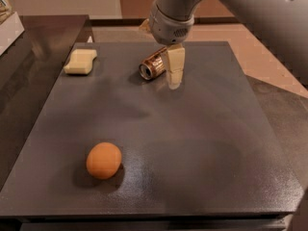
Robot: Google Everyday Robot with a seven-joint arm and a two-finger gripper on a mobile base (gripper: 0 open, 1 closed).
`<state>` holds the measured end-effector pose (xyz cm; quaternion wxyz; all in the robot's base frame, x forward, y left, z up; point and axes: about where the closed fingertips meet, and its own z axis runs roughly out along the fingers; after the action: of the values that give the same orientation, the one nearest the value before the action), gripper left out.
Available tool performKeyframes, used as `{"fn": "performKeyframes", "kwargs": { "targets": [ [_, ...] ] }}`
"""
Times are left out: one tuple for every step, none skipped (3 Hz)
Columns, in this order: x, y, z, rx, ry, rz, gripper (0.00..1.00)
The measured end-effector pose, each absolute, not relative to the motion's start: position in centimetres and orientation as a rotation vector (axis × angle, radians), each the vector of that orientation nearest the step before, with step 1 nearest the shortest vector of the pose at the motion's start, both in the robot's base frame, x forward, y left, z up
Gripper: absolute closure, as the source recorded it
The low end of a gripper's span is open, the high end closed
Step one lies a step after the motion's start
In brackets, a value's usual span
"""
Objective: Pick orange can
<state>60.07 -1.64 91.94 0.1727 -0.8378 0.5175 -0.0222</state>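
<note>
The orange can (152, 66) lies on its side at the back middle of the dark grey table (216, 129). It is coppery brown, and its silver end faces front-left. My gripper (174, 82) hangs from the grey arm coming in from the upper right. It points down just to the right of the can. It covers the can's right end in this view, so I cannot tell if it touches the can.
A round orange fruit (103, 160) sits at the front left of the table. A pale yellow sponge (81, 61) lies at the back left. A dark side counter (29, 66) with a white object (9, 25) adjoins on the left.
</note>
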Motion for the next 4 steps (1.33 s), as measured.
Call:
{"fn": "performKeyframes", "kwargs": {
  "targets": [
    [62.3, 0.1, 91.0, -2.46, 1.363, -0.126, 0.0],
    [64.2, 0.9, 90.3, -2.537, 1.267, -0.225, 0.0],
    [65.9, 0.9, 89.3, -2.624, 1.189, -0.328, 0.0],
    [67.5, 0.5, 88.0, -2.699, 1.145, -0.406, 0.0]
  ]
}}
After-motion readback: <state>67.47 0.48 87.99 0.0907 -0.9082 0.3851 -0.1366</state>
